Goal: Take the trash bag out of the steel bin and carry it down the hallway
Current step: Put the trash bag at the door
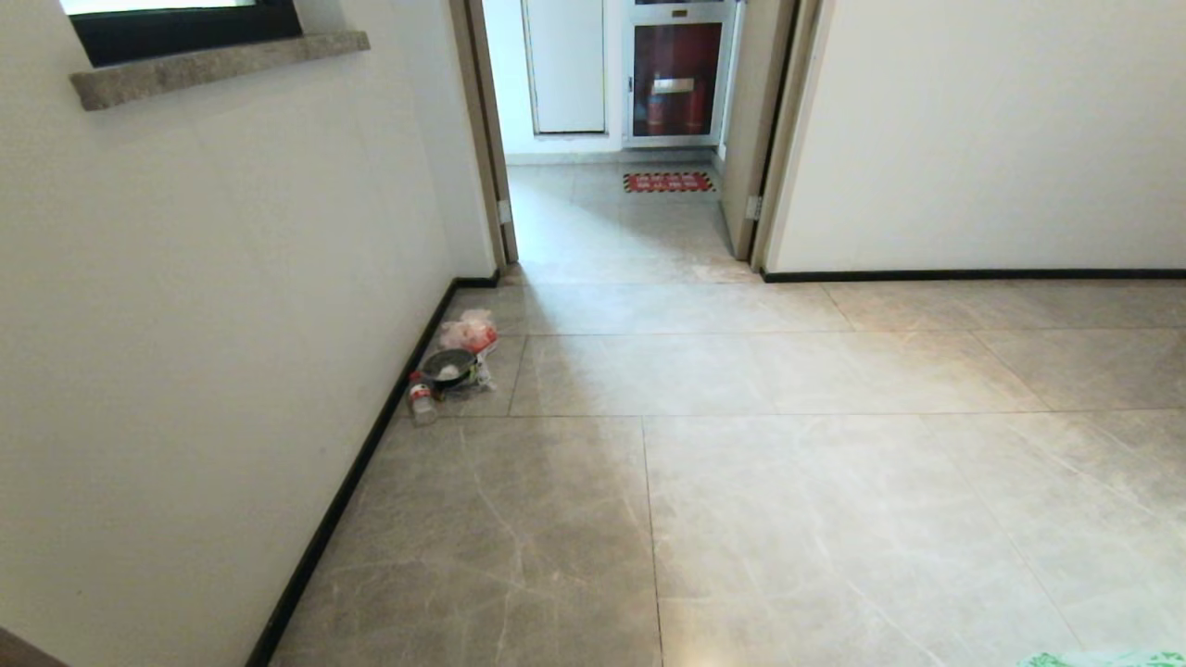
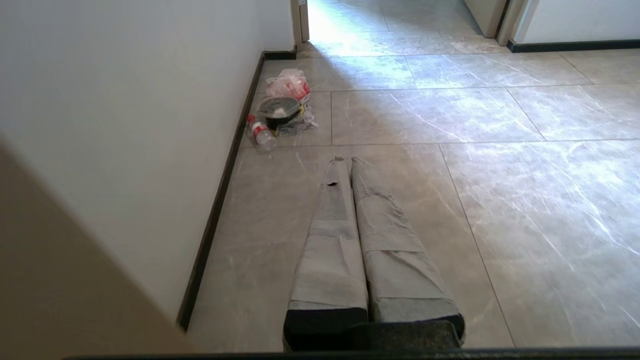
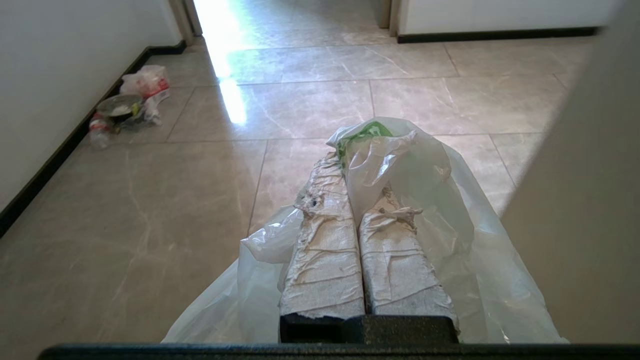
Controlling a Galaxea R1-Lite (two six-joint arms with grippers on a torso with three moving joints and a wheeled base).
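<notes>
The bag (image 3: 415, 200), thin white plastic with green print, is seen draped over the right gripper (image 3: 357, 167) in the right wrist view; its taped fingers (image 3: 325, 250) are pressed together, and the plastic is pinched between them near the tips, the rest hanging down on both sides above the floor (image 3: 150, 225). In the head view only a small green-and-white corner of the bag (image 1: 1103, 659) is seen at the lower right edge, and neither arm is shown there. The left gripper (image 2: 348, 160) is held out over the tiles, its taped fingers (image 2: 330, 240) closed against each other with nothing between them. The hallway (image 1: 741, 463) is tiled in glossy grey marble, with white walls and a black baseboard (image 1: 361, 463) along the left wall. Against that baseboard, well ahead of both grippers, a small heap of litter is gathered: a pinkish bag (image 1: 469, 331), a dark round bowl (image 1: 449, 366) with something white inside, and a clear bottle (image 1: 422, 400) with a red cap, lying just beside the bowl. Farther on, a doorway (image 1: 611, 213) is open onto more tiles, where a red floor mat (image 1: 668, 182) is laid before a cabinet (image 1: 676, 79).
</notes>
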